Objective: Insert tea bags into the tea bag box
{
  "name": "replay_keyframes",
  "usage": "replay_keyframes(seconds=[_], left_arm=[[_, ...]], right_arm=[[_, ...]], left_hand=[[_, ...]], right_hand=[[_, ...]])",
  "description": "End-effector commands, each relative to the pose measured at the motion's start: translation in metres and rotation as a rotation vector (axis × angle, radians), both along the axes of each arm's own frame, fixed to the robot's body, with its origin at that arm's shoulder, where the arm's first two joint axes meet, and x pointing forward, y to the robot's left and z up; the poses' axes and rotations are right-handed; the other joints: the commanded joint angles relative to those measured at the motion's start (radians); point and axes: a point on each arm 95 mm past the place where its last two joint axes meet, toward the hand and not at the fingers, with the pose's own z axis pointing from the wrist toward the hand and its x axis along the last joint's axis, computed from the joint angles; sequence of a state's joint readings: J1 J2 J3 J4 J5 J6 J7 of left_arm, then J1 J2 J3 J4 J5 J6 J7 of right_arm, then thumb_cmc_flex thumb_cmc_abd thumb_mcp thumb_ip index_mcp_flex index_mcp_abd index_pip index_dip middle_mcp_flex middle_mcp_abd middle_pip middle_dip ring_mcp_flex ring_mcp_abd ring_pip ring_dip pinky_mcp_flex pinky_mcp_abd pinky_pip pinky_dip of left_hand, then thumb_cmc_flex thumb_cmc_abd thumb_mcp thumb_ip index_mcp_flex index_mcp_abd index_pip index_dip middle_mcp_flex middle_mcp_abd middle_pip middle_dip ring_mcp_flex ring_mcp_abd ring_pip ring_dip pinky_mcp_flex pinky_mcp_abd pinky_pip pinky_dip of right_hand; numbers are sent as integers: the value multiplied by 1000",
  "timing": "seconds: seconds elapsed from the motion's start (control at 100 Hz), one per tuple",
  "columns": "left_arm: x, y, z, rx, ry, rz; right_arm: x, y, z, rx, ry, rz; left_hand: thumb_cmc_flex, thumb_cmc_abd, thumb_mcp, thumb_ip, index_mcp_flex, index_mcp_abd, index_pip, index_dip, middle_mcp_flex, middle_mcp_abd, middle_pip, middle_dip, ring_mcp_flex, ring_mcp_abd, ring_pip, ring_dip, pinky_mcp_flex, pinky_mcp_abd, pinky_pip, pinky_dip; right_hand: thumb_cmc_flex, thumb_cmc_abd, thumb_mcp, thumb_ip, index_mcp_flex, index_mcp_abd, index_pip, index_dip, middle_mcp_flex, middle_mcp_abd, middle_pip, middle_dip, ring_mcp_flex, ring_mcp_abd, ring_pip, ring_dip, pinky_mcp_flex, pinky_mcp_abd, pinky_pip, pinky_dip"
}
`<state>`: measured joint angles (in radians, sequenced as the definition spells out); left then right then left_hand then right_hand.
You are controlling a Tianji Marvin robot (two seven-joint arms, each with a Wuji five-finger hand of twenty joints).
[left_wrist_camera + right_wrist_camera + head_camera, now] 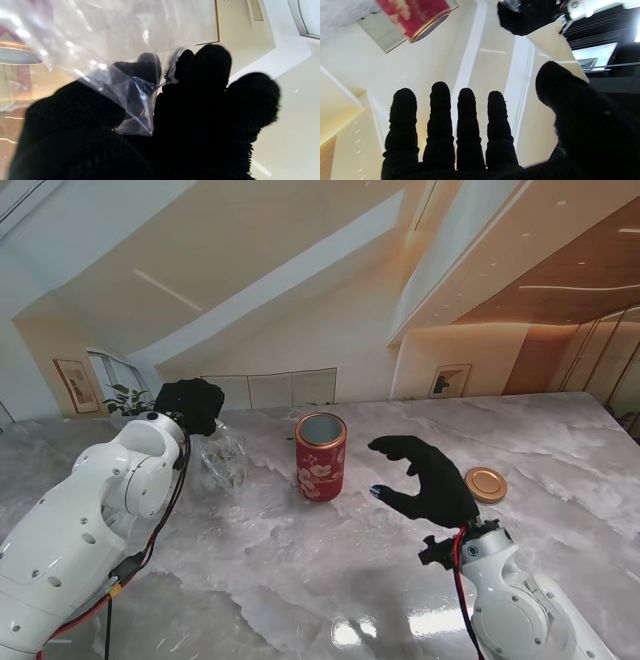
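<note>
Altogether we count one red tea bag box, one round gold lid and one clear plastic bag on or over the marble bench. Our left hand is clamped on the top of that clear plastic bag, which hangs down to the bench just left of the box; our left wrist view shows the film pinched between the fingers. What the bag contains we cannot tell. The box stands upright and open near the middle. Our right hand hovers between the box and the lid, holding nothing, its four fingers and thumb spread apart. The lid lies flat, to the right of that hand.
</note>
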<state>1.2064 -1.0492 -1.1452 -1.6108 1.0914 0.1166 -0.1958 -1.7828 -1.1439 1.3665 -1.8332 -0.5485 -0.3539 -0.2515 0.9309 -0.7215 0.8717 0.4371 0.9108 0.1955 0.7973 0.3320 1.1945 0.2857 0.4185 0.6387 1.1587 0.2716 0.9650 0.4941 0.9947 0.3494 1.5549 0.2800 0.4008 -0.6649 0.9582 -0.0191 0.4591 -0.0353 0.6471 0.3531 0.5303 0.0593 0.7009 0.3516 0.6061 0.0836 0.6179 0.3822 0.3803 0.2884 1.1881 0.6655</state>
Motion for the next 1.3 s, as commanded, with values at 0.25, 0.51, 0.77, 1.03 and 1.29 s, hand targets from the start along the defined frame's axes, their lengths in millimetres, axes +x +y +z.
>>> replay_keyframes(seconds=[0.25, 0.51, 0.77, 1.03, 1.29], left_arm=[[-8, -22, 21, 31, -3, -21], [-9, -35, 28, 35, 28, -14], [-8, -46, 29, 30, 53, -13], [-5, -49, 30, 26, 70, 4], [-4, -50, 31, 14, 74, 15]], right_arm=[[15, 48, 21, -78, -52, 186], [42, 76, 25, -174, -25, 227], [74, 99, 29, -263, 14, 226], [96, 121, 28, -313, 43, 237], [101, 137, 31, -334, 48, 256]], left_hand=[[21, -41, 47, 70, 25, 28, 37, 33, 60, 61, 57, -10, 56, 4, 52, -6, 34, -100, 92, 20], [24, -37, 40, 71, 20, 30, 35, 38, 54, 63, 63, -11, 53, 5, 54, -8, 34, -101, 93, 21], [28, -33, 34, 71, 19, 32, 30, 43, 50, 66, 67, -12, 50, 7, 59, -8, 34, -100, 93, 21], [29, -32, 30, 72, 19, 35, 26, 47, 48, 68, 70, -12, 49, 9, 62, -9, 34, -98, 94, 22], [32, -31, 28, 71, 17, 38, 24, 50, 47, 72, 73, -12, 47, 8, 66, -10, 35, -96, 95, 22]], right_hand=[[22, -55, 65, -29, 70, -88, 24, 13, 45, -37, -15, 4, 67, -27, -2, 1, 26, -15, 36, 48], [27, -71, 88, -40, 111, -151, 26, 17, 50, -41, -29, 1, 65, -31, -16, -6, -3, -4, 12, 47], [29, -70, 96, -45, 143, -221, 20, 22, 21, -46, -43, -3, 23, -34, -37, -12, -74, 5, -31, 47], [23, -54, 98, -47, 120, -293, -1, 20, -24, -59, -67, -12, -47, -39, -69, -23, -155, 13, -83, 49], [22, -25, 114, -44, 94, -324, -6, 13, -66, -62, -79, -16, -101, -45, -82, -26, -209, 0, -123, 49]])
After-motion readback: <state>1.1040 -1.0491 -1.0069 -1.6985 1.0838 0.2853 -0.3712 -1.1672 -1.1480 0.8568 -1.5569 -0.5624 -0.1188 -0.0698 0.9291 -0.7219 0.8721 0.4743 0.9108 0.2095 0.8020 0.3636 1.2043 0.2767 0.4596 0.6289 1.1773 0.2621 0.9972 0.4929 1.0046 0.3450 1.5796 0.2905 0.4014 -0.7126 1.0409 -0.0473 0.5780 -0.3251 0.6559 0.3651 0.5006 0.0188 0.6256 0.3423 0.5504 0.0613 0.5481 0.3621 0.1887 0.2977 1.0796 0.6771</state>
